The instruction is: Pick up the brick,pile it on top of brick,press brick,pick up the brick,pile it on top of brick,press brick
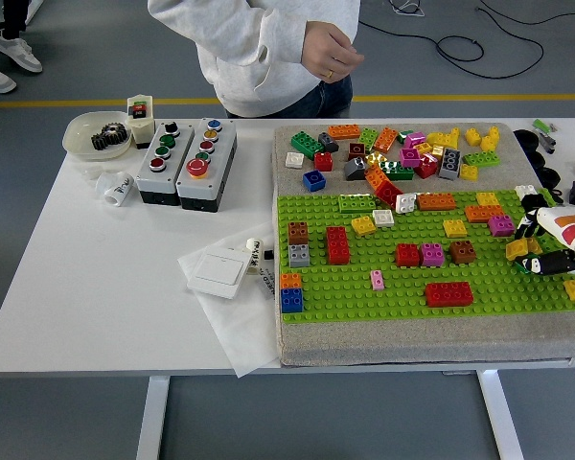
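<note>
A green studded baseplate (pixel 383 297) lies on a grey mat at the table's right. Bricks stand on it: a red one (pixel 448 293), a pink one (pixel 431 254), a brown one (pixel 463 251), and several more. Loose bricks (pixel 393 153) are heaped on the mat behind it. My right hand (pixel 541 251) reaches in from the right edge, its fingers curled on a yellow brick (pixel 519 248) over a green brick (pixel 525 267) on the plate. The left arm is out of view.
A person stands at the far side, one hand (pixel 328 53) raised above the table. Two button boxes (pixel 184 161), a bowl with a gear (pixel 96 136), a white switch (pixel 218 272) on paper and a small white cup (pixel 113 188) sit on the left half.
</note>
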Robot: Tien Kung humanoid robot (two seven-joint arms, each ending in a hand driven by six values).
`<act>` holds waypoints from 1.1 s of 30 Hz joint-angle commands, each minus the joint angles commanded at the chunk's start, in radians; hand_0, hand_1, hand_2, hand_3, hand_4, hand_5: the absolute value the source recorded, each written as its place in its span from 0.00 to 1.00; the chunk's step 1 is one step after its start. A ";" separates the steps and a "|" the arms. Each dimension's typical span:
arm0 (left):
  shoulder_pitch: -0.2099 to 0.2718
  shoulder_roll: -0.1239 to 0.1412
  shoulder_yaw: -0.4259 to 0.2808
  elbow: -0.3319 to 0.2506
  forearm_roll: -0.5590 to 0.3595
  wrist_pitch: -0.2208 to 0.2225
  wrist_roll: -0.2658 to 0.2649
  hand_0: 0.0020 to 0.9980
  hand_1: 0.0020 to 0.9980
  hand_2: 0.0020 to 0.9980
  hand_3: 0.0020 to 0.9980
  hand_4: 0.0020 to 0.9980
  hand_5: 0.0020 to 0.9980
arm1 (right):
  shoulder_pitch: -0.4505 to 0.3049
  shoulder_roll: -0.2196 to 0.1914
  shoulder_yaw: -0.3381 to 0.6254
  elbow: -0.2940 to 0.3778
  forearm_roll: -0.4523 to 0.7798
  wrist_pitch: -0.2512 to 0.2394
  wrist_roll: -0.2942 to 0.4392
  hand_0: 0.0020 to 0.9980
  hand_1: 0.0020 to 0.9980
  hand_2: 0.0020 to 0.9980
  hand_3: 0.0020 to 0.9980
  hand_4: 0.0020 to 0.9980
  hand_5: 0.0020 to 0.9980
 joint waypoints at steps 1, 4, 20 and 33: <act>-0.001 0.000 0.001 0.000 0.000 0.000 0.000 0.74 0.76 0.81 0.67 0.73 0.66 | 0.002 0.000 -0.001 -0.003 0.000 0.002 0.001 0.53 0.54 0.56 0.53 0.78 0.17; -0.003 0.000 0.009 0.000 -0.009 0.000 -0.001 0.73 0.76 0.81 0.67 0.73 0.66 | 0.002 0.002 0.002 -0.008 0.000 -0.001 0.003 0.47 0.50 0.54 0.50 0.76 0.15; -0.004 0.000 -0.002 0.000 0.006 0.000 0.004 0.74 0.76 0.81 0.67 0.73 0.66 | 0.002 -0.007 0.007 0.006 -0.012 -0.061 0.007 0.41 0.46 0.51 0.48 0.67 0.11; -0.001 0.002 0.013 0.000 -0.008 0.002 0.007 0.74 0.76 0.81 0.67 0.73 0.66 | -0.006 -0.014 0.022 0.037 -0.007 -0.106 0.014 0.23 0.40 0.48 0.46 0.59 0.14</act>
